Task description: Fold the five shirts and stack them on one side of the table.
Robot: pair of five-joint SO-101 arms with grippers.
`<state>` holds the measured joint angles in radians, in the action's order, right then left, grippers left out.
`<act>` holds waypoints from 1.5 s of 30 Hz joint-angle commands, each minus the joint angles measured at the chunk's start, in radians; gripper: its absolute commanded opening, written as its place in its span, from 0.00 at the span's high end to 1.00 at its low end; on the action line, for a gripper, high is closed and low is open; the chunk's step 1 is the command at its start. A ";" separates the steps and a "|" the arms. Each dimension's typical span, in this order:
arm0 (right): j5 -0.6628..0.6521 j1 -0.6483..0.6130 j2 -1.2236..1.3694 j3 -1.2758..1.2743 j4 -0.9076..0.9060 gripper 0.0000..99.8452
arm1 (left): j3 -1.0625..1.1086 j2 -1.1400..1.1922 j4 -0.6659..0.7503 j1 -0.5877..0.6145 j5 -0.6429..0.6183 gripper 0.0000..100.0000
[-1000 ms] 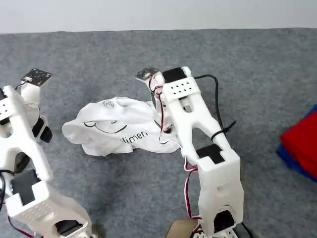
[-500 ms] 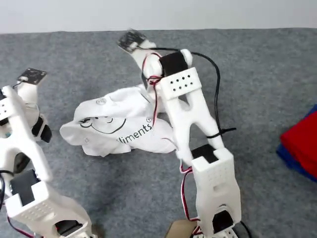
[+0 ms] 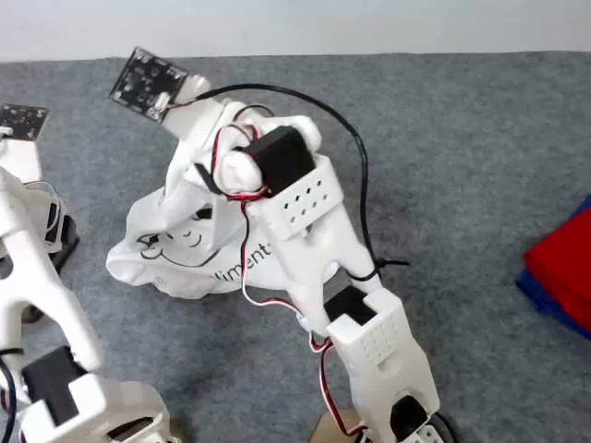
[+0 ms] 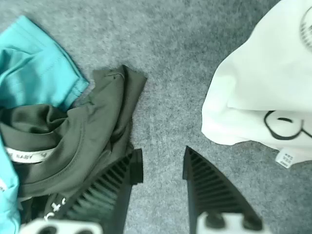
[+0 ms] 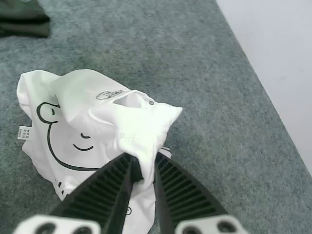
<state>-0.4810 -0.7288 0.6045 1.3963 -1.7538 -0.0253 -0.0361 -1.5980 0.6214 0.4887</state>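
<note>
So the white shirt (image 3: pixel 175 263) sits left of centre in the high view. It's a crumpled heap with a black cartoon face and some lettering on it. One bunch of fabric near the collar is pulled up off the table, pinched in the right gripper (image 5: pixel 144 168), and the rest sags down under it. A small care tag (image 4: pixel 286 158) sticks out at one edge.

Over at the right edge of the high view, the red shirt (image 3: pixel 563 268) lies folded flat on top of the blue shirt (image 3: pixel 536 291).

The teal shirt (image 4: pixel 34 63) and the dark green shirt (image 4: pixel 83 146) are both unfolded, rumpled up against each other, apart from the white one.
</note>
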 commanded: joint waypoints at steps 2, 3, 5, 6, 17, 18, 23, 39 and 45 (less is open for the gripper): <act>-0.005 -0.007 -0.047 -0.021 -0.044 0.99 | -0.031 -0.068 -0.021 -0.003 -0.014 0.86; -0.005 -0.007 -0.048 -0.023 -0.044 0.99 | -0.031 -0.069 -0.029 -0.003 -0.014 0.86; -0.005 -0.008 -0.067 -0.029 -0.044 0.99 | -0.031 -0.071 -0.049 -0.002 -0.014 0.86; -0.005 -0.008 -0.076 -0.029 -0.042 0.99 | -0.031 -0.071 -0.057 -0.002 -0.014 0.86; -0.011 0.031 -0.191 -0.025 0.022 0.99 | -0.031 -0.072 -0.091 -0.003 -0.014 0.86; -0.011 0.050 -0.196 -0.025 0.024 0.99 | -0.031 -0.072 -0.091 -0.003 -0.014 0.86; -0.011 0.214 -0.199 -0.025 0.024 0.99 | -0.031 -0.072 -0.091 -0.003 -0.014 0.86; -0.094 0.714 -0.185 -0.032 -0.002 0.99 | -0.036 -0.072 -0.126 -0.315 -0.150 0.86; -0.094 0.805 -0.130 -0.031 -0.030 0.99 | -0.035 -0.072 -0.132 -0.459 -0.253 0.86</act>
<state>-0.5639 0.0276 0.4757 1.3594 -1.7492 -0.0253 -0.0606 -1.7162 0.2240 0.2785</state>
